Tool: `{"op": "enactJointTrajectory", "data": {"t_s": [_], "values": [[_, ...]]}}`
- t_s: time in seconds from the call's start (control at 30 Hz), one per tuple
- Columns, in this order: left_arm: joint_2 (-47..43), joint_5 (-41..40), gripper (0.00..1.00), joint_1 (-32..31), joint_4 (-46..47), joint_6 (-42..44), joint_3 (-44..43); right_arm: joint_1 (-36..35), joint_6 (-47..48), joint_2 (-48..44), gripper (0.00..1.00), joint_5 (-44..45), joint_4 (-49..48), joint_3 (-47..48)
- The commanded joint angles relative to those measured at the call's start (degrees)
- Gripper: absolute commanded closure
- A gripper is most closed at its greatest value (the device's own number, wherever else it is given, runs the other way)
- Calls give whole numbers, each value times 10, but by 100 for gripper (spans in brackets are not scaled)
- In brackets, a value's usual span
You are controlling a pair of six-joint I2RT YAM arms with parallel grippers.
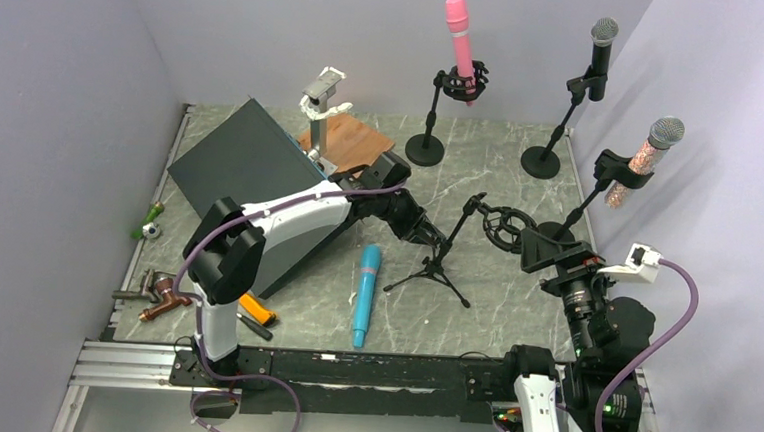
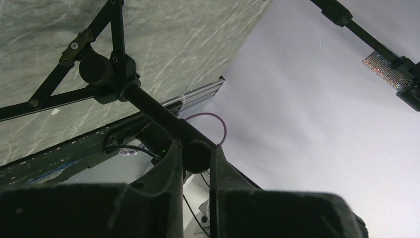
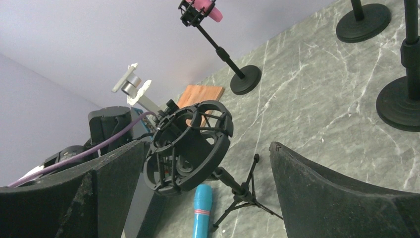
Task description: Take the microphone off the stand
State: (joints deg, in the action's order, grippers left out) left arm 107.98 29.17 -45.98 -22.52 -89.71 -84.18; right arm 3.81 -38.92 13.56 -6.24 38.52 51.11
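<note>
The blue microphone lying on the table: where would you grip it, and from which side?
Take the blue microphone around the middle of its barrel, coming straight down from above, jaws closing across its width. It lies flat, long axis running near to far, with bare table on both sides, so the slim round barrel is probably the easiest span.

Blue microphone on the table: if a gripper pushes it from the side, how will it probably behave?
The blue microphone is a round cylinder lying flat on the table, so it would probably roll. It looks rigid and should not bend. The tripod stand beside it might stop it.
</note>
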Motion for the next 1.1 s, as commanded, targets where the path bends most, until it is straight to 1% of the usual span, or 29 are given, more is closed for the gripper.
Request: {"op": "enactJointTrajectory", "data": {"t_s": [0.0, 0.07, 0.17, 0.33, 0.53, 0.63, 0.83, 0.93, 0.97, 1.0, 1.03, 1.07], "values": [[31, -6, 100, -6, -125, 25, -14, -1, 27, 1, 0, -10, -30, -5], [30, -9, 100, -7, -131, 26, -11, -1, 63, 5, 0, -62, -55, -11], [28, -5, 100, -7, -111, 19, 12, -1, 119, 27, 0, -154, -73, -10], [30, 2, 100, -8, -94, 23, 34, -1, 164, 63, 0, -212, -62, -5], [10, 17, 100, -19, -21, -7, 104, -1, 179, 69, 0, -306, -79, -5], [1, 24, 100, -19, 22, -16, 129, -1, 190, 69, 0, -328, -67, 4], [-5, 38, 100, -17, 85, -17, 151, -1, 203, 68, 0, -322, -27, 17], [-13, 36, 100, -12, 75, 7, 142, -1, 210, 61, 0, -309, -11, 20], [-16, 26, 96, -9, 53, 31, 128, -1, 213, 58, 0, -307, -6, 21], [-20, 14, 89, -7, 27, 54, 116, -1, 215, 57, 0, -307, -2, 23], [-26, 4, 83, -5, 19, 71, 114, -1, 219, 57, 0, -308, 4, 26], [-35, -2, 80, -3, 31, 79, 121, -1, 220, 56, 0, -305, 7, 27]]}}
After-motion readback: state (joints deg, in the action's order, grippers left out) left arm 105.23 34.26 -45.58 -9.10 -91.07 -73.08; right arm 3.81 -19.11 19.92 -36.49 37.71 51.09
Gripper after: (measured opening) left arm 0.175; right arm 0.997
